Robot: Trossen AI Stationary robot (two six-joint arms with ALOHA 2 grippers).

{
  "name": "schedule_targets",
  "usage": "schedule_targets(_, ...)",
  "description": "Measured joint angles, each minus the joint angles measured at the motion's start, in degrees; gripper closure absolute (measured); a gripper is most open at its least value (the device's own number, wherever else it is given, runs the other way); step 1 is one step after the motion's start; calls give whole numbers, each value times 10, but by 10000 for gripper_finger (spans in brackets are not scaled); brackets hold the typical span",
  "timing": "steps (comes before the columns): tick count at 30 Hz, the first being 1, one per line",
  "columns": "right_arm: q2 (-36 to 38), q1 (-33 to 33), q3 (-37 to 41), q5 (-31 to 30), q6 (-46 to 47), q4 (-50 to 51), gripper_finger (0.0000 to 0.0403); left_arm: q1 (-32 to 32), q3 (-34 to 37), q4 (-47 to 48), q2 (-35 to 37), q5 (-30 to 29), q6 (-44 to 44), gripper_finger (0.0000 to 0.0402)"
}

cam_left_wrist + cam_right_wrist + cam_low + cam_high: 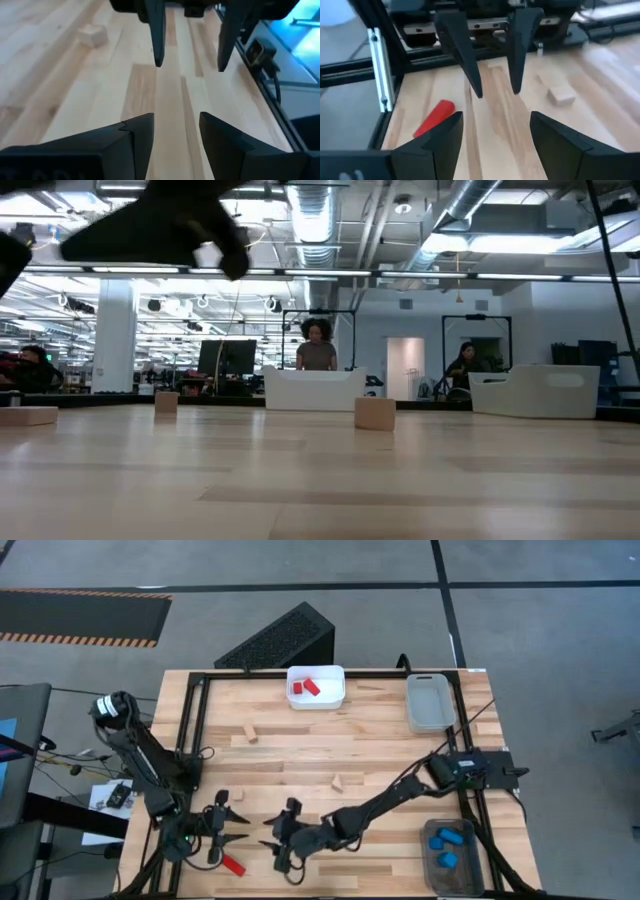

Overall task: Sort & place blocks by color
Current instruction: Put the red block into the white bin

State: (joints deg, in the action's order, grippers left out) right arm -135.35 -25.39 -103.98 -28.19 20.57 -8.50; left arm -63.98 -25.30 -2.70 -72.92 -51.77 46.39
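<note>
My left gripper [238, 828] and my right gripper [268, 834] face each other, tips close together, over the table's near left part. Both are open with nothing between the fingers, as the left wrist view [175, 122] and the right wrist view [495, 120] show. A red block [232, 865] lies flat on the table just nearer the front edge than both grippers; it also shows in the right wrist view [434, 117]. Three pale wood blocks [339, 781] [247, 736] rest on the table farther back.
A white bin [316, 687] holding two red blocks stands at the far edge, a clear bin [430, 702] to its right. A grey bin [450, 852] with blue blocks sits at the near right. A black frame [190, 730] borders the table. People stand in the room behind.
</note>
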Motion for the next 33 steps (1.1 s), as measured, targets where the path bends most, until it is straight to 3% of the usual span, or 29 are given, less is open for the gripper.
schedule_targets(9,-114,-11,-183,-8,84,92,150,-18,0,-34,-90,-3,23,255)
schedule_targets(14,-160,-12,-260,-10,117,139,150,-18,0,-48,-103,-1,-13,255)
schedule_targets(23,-188,-15,-283,-17,145,147,150,-18,0,-46,-60,-28,-109,255)
schedule_targets(33,-188,-9,-281,-19,85,111,150,-63,-1,-44,8,-45,-132,255)
